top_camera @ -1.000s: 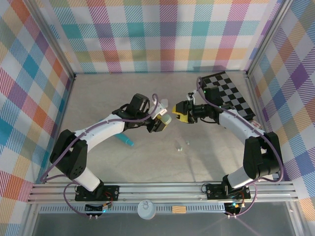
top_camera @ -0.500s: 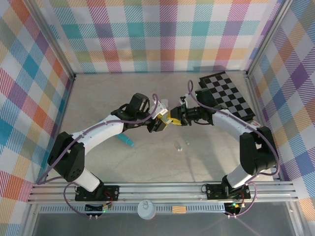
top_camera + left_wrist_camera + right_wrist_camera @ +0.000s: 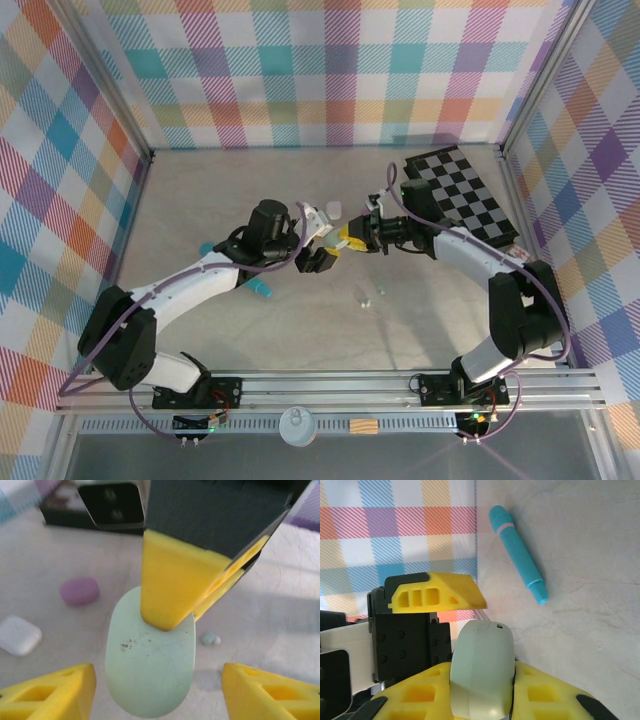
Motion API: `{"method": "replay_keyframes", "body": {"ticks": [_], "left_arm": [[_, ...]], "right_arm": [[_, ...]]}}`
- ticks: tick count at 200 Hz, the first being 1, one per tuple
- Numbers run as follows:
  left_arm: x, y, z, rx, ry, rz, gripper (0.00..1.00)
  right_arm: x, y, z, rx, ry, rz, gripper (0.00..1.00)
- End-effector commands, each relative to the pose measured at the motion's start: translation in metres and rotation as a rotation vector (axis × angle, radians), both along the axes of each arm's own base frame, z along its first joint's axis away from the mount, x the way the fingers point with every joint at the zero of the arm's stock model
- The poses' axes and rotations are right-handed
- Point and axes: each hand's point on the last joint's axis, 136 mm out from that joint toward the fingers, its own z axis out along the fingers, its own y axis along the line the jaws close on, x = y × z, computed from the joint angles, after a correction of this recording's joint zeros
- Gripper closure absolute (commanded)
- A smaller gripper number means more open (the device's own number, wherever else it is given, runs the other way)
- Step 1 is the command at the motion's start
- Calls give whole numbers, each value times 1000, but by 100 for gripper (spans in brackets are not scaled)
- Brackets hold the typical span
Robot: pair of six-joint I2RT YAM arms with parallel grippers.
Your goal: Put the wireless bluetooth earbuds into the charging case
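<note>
Fingers of the right gripper clamp one end of the pale mint charging case, held clear of the table. The left gripper stands spread wide, its tips flanking the case without touching. A mint earbud lies below on bare, open tabletop, well apart from the walls. A purple case and a white case lie closed nearby; the held case's inside is hidden
</note>
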Motion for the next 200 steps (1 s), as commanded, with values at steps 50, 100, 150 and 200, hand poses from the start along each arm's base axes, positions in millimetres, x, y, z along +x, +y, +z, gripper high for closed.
{"method": "replay_keyframes", "body": {"ticks": [50, 100, 150, 200], "left_arm": [[-12, 7, 108, -449, -404, 14, 0], [-3, 7, 117, -601, -407, 44, 0], [-8, -10, 114, -635, -371, -63, 14], [-13, -13, 115, -645, -397, -104, 32]], "right_arm": [[-3, -4, 87, 317, -65, -7, 89], [-11, -9, 108, 372, -101, -41, 89], [-19, -7, 115, 398, -99, -32, 89], [-20, -5, 118, 406, -101, -30, 88]]}}
